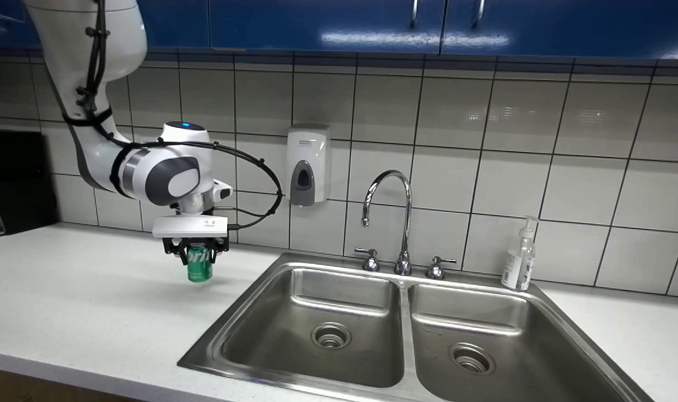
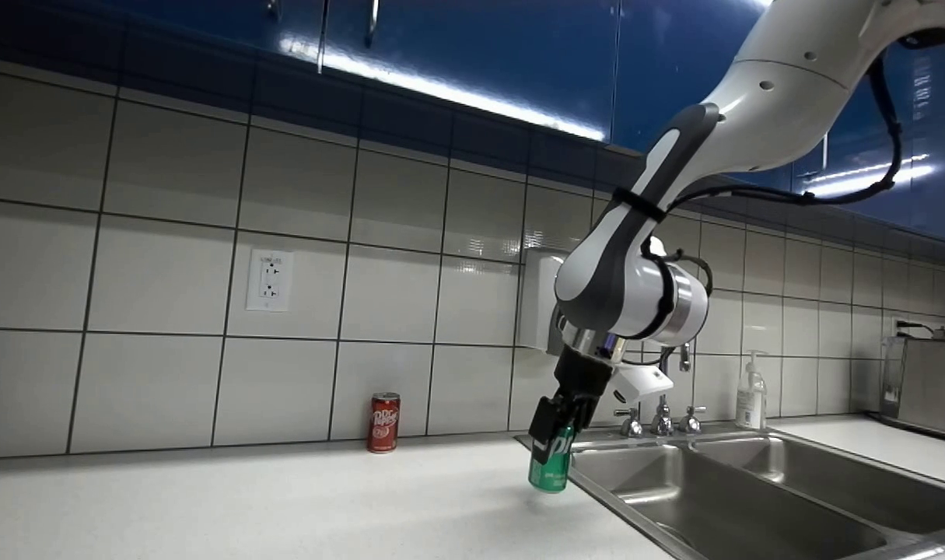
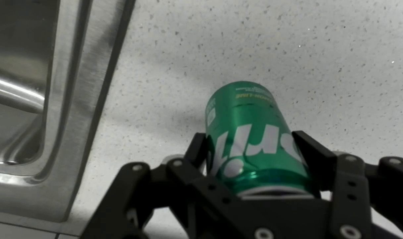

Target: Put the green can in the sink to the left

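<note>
Black gripper (image 3: 249,146) grasps green can (image 3: 251,132) beside the sink (image 1: 407,340)

Matte black fingers (image 3: 315,156) press on both sides of the can, holding it by its upper part; round bolt heads (image 3: 263,233) dot their links. The can is a smooth, glossy cylinder with white lettering and a silver-toned rim at the top. Brushed steel forms the sink: two rectangular basins (image 1: 528,357) with rounded corners, each with a round drain (image 1: 331,336).

The can is over the counter (image 1: 93,290), left of the left basin (image 1: 283,340), and its base looks slightly raised. A strip of counter lies between it and the sink's straight left edge. Along the sink's far edge rise a curved chrome tap (image 1: 407,220) and two handles (image 1: 436,271); a pump bottle (image 1: 519,262) stands by the far right corner.

White and speckled, the counter runs back to a wall (image 1: 456,117) of pale glossy tiles (image 1: 511,184). Just beside the wall, a red can (image 2: 383,422) stands upright. A white dispenser (image 1: 308,167) hangs on the tiles, below blue cupboards (image 1: 316,25).
</note>
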You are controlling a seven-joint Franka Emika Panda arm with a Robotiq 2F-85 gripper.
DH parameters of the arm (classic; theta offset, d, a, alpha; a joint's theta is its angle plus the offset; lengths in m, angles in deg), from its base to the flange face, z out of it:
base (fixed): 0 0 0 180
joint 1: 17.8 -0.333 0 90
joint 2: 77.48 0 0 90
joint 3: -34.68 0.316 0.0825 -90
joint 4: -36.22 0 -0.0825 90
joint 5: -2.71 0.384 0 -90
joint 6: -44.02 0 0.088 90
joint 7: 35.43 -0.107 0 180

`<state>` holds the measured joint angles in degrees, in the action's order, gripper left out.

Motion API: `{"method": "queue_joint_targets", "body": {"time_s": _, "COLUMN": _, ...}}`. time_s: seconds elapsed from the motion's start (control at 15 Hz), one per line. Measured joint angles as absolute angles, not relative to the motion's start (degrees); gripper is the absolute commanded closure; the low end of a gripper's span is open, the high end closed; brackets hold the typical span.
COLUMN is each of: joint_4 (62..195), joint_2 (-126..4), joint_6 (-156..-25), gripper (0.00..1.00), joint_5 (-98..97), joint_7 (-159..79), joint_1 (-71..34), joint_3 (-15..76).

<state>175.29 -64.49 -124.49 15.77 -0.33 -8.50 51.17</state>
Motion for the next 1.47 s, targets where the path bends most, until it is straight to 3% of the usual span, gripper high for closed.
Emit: {"method": "queue_joint_targets", "body": {"time_s": 1.47, "joint_4": 176.38, "joint_2": -73.89, "joint_6": -114.54, "gripper": 0.57, "joint_5": 6.76, "joint_7": -10.61, "joint_1": -11.80, "joint_3": 36.03}}
